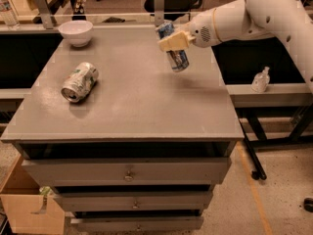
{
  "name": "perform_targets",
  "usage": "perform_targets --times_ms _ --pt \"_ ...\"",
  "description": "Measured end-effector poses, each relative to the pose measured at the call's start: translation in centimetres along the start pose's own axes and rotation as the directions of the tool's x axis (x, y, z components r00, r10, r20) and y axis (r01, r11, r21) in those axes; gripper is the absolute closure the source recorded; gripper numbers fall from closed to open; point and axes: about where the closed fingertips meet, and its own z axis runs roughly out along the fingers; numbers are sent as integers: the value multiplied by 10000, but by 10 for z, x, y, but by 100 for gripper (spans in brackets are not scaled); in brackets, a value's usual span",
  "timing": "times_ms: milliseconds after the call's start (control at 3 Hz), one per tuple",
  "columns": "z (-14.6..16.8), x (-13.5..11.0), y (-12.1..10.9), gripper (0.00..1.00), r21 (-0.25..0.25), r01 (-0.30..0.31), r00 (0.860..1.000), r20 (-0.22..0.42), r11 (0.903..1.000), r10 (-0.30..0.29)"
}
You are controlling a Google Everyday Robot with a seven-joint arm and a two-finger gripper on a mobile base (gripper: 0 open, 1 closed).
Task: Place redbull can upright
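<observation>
The redbull can (176, 58) is slim, blue and silver, and hangs tilted above the right back part of the grey table (132, 106). My gripper (171, 40) comes in from the right on a white arm and is shut on the can around its middle. The can's lower end is a little above the tabletop and its upper end leans to the left.
A fatter silver can with a green-and-white label (79, 81) lies on its side on the table's left. A white bowl (75, 32) stands at the back left corner. A small bottle (259, 80) sits on a ledge to the right. A cardboard box (29, 207) is on the floor at the left.
</observation>
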Motion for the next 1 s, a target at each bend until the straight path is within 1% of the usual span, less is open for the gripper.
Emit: perform_targets --times_ms 333,667,1000 --pt "-4 7 -2 100 -490 861 9910 1070 9951 -804" --pt "-5 15 -1 100 -657 1469 9750 1780 9870 -1332" --pt "-8 23 -3 100 -729 1662 9611 2351 9834 -1450"
